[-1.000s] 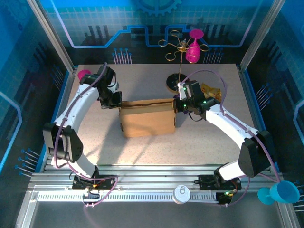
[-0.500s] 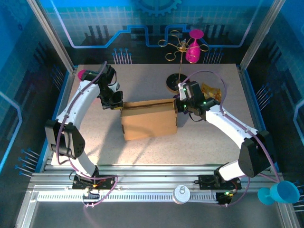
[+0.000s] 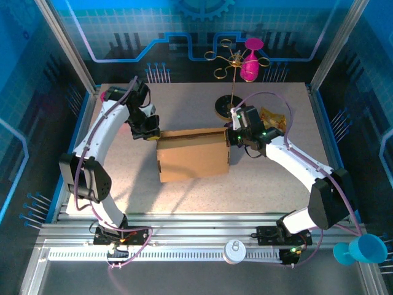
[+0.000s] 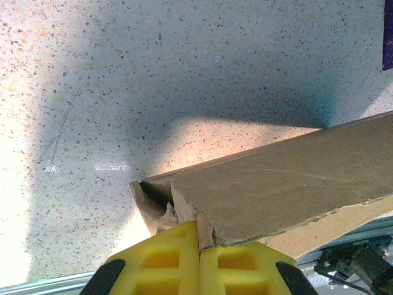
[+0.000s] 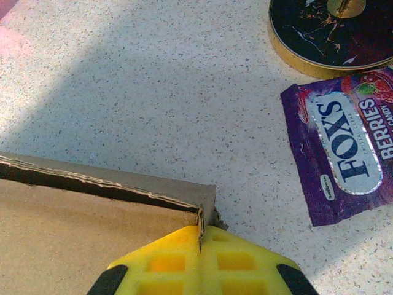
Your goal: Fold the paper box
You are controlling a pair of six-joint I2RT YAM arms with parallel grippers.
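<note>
The paper box [image 3: 193, 155] is a plain brown carton lying mid-table, its top seam running along the far edge. My left gripper [image 3: 151, 133] is shut on the box's far left corner. In the left wrist view the yellow fingers [image 4: 199, 246] pinch a torn cardboard edge of the box [image 4: 288, 184]. My right gripper [image 3: 231, 134] is shut on the far right corner. The right wrist view has its yellow fingers [image 5: 200, 236] pressed together on the thin side wall of the box [image 5: 80, 233].
A purple snack packet [image 5: 347, 144] lies right of the box, beside a round black base with a gold rim [image 5: 334, 34]. That base carries a gold wire stand [image 3: 234, 61] with a pink glass [image 3: 250, 58]. A blue cup [image 3: 367, 249] sits off the table's front right.
The box has shifted slightly to the right and rotated a little. My left arm has moved with it, its elbow swinging; the right gripper has barely moved.
</note>
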